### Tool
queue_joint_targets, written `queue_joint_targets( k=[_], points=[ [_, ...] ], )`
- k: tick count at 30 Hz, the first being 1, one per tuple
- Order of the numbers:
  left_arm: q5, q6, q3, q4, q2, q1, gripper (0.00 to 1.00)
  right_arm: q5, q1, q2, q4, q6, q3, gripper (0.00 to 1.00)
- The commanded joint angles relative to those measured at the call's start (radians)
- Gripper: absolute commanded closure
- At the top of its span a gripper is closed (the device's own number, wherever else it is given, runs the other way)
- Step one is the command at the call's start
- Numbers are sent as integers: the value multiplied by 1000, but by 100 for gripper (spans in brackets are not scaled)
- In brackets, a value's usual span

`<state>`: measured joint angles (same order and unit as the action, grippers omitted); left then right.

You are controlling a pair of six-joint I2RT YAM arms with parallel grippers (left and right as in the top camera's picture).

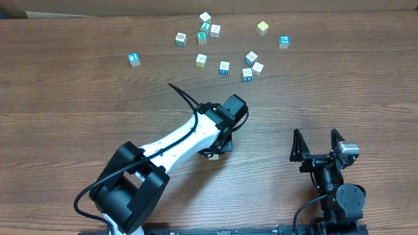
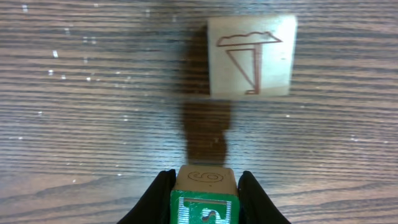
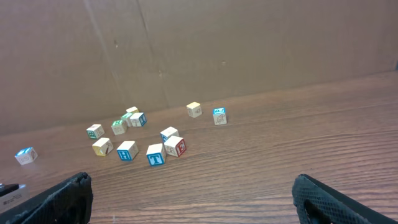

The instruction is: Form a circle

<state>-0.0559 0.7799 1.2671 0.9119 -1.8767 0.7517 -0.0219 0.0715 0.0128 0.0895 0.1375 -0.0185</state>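
So, no ring on the table (image 1: 65, 130) yet. The loose blocks (image 1: 224, 67) are scattered up at 12 o'clock in the overhead view, close to the far edge where a cardboard wall (image 3: 186, 50) stands, and one blue one (image 1: 134, 59) sits off on its own at 11.

The left gripper (image 2: 205, 177) is near the centre, jaws narrow and clamped on a green-faced block (image 2: 205, 208), one finger on each side. A cream block (image 2: 252, 56) (some line drawing on top) lies flat on the wood at 1 o'clock in the left wrist view, apart from the held one.

The right gripper (image 1: 317, 145) is down at 4 o'clock, jaws spread wide with nothing in them. There's lots of bare wood from 7 to 10 and across the middle, while the near edge is crowded by both arm bases.
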Motion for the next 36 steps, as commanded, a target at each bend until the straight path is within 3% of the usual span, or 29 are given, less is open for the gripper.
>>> queue_joint_targets(
  k=[1, 13, 15, 17, 27, 36],
  points=[
    [-14, 13, -26, -18, -1, 15, 78, 9, -6, -10, -5, -15, 10, 0],
    [-2, 13, -42, -34, -1, 15, 52, 9, -6, -10, -6, -15, 10, 0],
    [10, 9, -42, -26, -1, 15, 42, 9, -6, -10, -6, -15, 10, 0],
    [35, 9, -42, -14, -1, 15, 38, 9, -6, -10, -5, -15, 10, 0],
    [76, 9, -42, 8, -1, 15, 55, 9, -6, -10, -5, -15, 10, 0],
    [83, 9, -42, 20, -1, 15, 60, 9, -6, -10, -5, -15, 10, 0]
  ],
)
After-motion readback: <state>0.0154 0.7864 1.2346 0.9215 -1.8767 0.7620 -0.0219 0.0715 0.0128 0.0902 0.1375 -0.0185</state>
